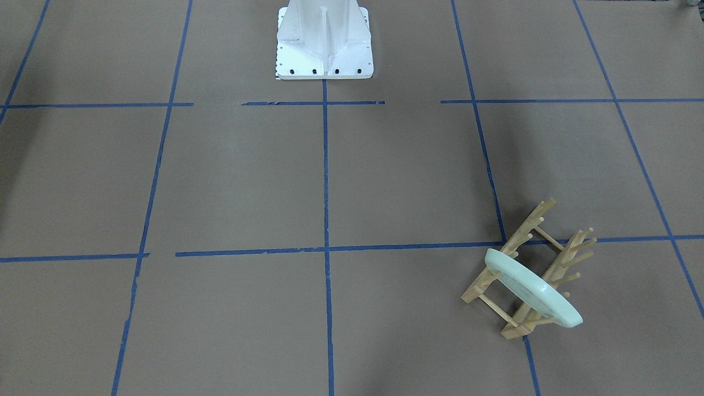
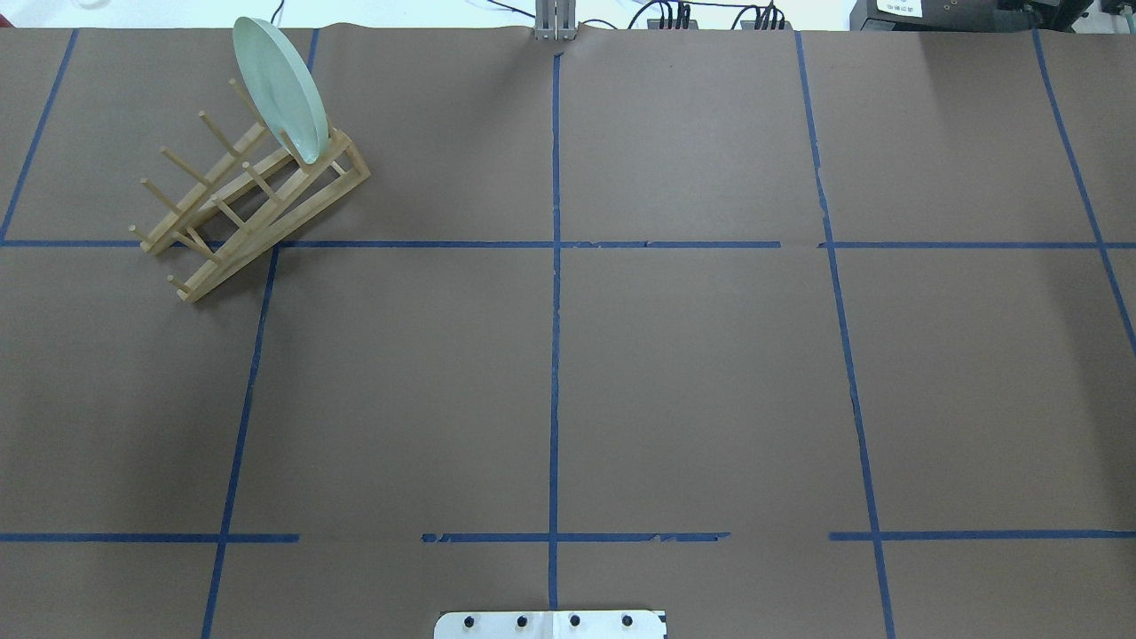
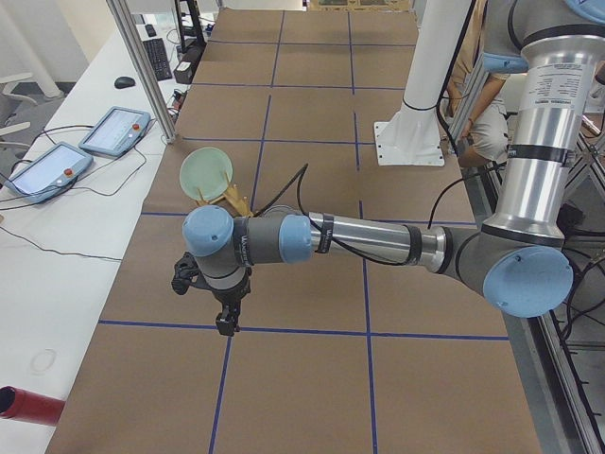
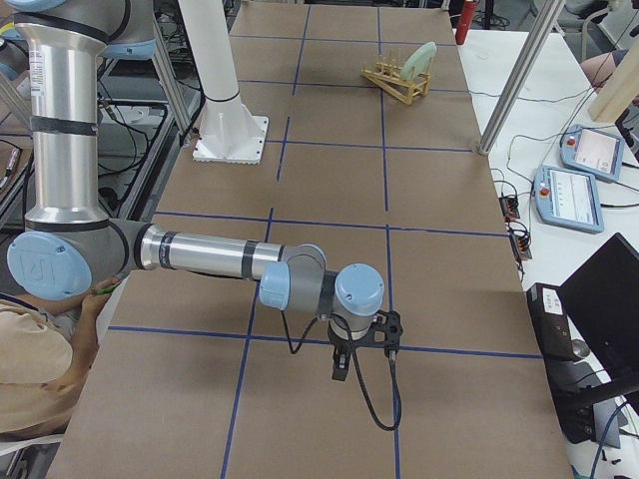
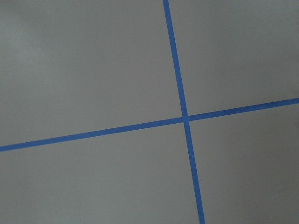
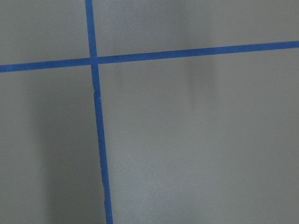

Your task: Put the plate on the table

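Note:
The pale mint-green plate [image 1: 531,289] stands on edge in the end slot of a light wooden peg rack [image 1: 520,237] on the brown table [image 1: 236,176]. In the overhead view the plate [image 2: 275,89] and rack [image 2: 257,200] are at the far left. The plate also shows in the left view [image 3: 206,173] and the right view [image 4: 419,58]. My left gripper [image 3: 227,324] hangs above the table's left end, well short of the rack. My right gripper [image 4: 341,369] hangs over the opposite end. Both are open. Both wrist views show only tape lines.
The white robot base [image 1: 324,44] stands at the table's robot side. Aluminium posts [image 3: 142,66] rise at the operators' edge. Teach pendants [image 3: 113,130] and cables lie on the white bench beyond. A red cylinder [image 3: 24,402] lies off the table's left end.

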Available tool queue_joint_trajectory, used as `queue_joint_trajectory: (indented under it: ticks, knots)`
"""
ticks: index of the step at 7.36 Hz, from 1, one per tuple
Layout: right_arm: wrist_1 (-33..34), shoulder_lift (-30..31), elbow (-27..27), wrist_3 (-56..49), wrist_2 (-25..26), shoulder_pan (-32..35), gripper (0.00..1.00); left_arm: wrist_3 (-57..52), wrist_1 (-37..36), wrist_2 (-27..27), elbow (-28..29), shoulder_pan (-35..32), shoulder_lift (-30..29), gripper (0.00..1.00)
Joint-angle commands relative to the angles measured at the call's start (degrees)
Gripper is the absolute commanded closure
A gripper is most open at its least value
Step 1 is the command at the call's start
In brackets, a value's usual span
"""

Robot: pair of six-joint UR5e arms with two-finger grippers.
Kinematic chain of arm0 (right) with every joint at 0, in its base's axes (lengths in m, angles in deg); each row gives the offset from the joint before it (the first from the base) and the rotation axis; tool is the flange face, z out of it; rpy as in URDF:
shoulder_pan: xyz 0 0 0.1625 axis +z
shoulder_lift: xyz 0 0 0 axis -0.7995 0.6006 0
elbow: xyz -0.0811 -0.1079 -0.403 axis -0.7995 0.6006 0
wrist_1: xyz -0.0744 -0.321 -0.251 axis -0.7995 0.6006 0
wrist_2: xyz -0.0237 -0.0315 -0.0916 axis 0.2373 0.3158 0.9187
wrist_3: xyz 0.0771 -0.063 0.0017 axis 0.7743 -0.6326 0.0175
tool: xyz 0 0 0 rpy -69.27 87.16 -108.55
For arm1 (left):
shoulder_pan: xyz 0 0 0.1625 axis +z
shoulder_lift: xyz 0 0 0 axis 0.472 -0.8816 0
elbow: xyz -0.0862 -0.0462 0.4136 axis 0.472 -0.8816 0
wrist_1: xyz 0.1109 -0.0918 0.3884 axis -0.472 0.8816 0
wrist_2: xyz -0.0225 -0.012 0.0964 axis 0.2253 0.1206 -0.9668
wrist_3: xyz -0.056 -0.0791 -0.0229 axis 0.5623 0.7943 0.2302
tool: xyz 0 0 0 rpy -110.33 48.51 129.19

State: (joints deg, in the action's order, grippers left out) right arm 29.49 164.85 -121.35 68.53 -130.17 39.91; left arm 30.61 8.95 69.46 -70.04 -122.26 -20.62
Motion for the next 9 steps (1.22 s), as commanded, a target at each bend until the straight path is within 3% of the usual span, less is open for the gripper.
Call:
queue_joint_trajectory:
  ticks: [1, 3, 4, 5, 6, 7, 9]
  knots:
    - [0.0, 0.1, 0.0, 0.0, 0.0, 0.0, 0.00, -0.4, -2.1, 0.2, -0.1, 0.1, -0.2, 0.00]
    - [0.0, 0.0, 0.0, 0.0, 0.0, 0.0, 0.00, 0.3, -1.8, 0.3, 0.2, 0.1, 0.4, 0.00]
    - [0.0, 0.0, 0.1, 0.0, 0.0, 0.0, 0.00, 0.0, 1.9, 0.2, 0.2, 0.0, 1.2, 0.00]
    - [0.0, 0.0, 0.1, 0.0, 0.0, 0.0, 0.00, 0.0, 7.7, 1.5, 0.2, 0.0, 4.7, 0.00]
    - [0.0, 0.0, 0.0, 0.0, 0.0, 0.0, 0.00, 3.7, 20.0, 7.0, 3.2, -0.1, 6.2, 0.00]
    - [0.0, 0.1, 0.0, 0.0, 0.0, 0.0, 0.00, 20.4, 27.2, 14.2, 3.8, 0.0, 6.9, 0.00]
    - [0.0, 0.0, 0.1, 0.0, 0.0, 0.0, 0.00, 51.4, 54.0, 14.9, 6.7, 0.7, 6.2, 0.00]
